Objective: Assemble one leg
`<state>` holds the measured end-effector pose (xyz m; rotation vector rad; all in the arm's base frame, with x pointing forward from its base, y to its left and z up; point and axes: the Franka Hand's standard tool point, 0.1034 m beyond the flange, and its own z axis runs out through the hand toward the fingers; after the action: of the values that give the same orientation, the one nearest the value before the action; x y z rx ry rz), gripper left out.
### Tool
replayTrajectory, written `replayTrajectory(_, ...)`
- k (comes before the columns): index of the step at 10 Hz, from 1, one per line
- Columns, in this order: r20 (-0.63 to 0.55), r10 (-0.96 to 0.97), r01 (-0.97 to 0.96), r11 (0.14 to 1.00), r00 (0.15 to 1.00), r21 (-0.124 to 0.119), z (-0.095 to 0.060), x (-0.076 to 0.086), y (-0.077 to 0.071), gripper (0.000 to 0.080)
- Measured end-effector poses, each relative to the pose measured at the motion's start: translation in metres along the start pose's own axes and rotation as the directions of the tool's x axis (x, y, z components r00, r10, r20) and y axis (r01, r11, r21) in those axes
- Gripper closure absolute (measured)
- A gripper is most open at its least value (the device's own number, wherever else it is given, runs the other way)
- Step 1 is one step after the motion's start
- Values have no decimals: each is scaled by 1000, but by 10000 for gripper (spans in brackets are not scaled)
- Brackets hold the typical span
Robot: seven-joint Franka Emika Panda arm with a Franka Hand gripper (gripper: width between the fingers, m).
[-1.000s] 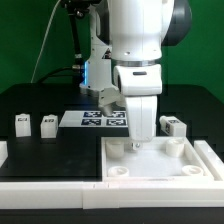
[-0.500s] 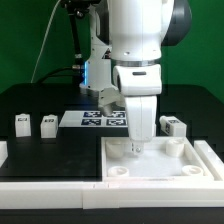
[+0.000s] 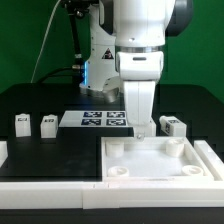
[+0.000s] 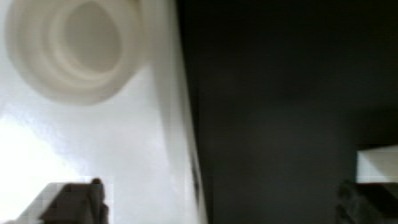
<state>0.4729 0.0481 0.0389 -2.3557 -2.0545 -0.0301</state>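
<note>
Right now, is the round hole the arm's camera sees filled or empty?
Empty: the socket shows only bare concentric rings, nothing seated inside.

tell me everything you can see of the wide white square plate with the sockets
The white square plate looks like smooth plastic, with a raised rim and round corner sockets, the visible ones empty. It lies flat on the black table, toward the exterior view's right. The gripper hangs over its far edge; contact cannot be told.
</note>
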Motion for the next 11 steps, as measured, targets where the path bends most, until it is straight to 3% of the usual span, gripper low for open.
replayTrajectory(2, 5, 138, -138, 990, 990, -10, -12, 4, -12, 150)
replayTrajectory(4, 3, 169, -169, 986, 986, -3, -8, 2, -11, 150)
replayTrajectory(7, -3, 460, -460, 888, 888, 2, -8, 5, -14, 150)
replayTrajectory(8, -8, 652, -652, 758, 758, 10, -6, 11, -23, 150)
replayTrajectory(9, 0, 739, -739, 674, 674, 14, -5, 21, -30, 150)
replayTrajectory(11, 9, 916, -916, 400, 401, 34, -1, 46, -42, 150)
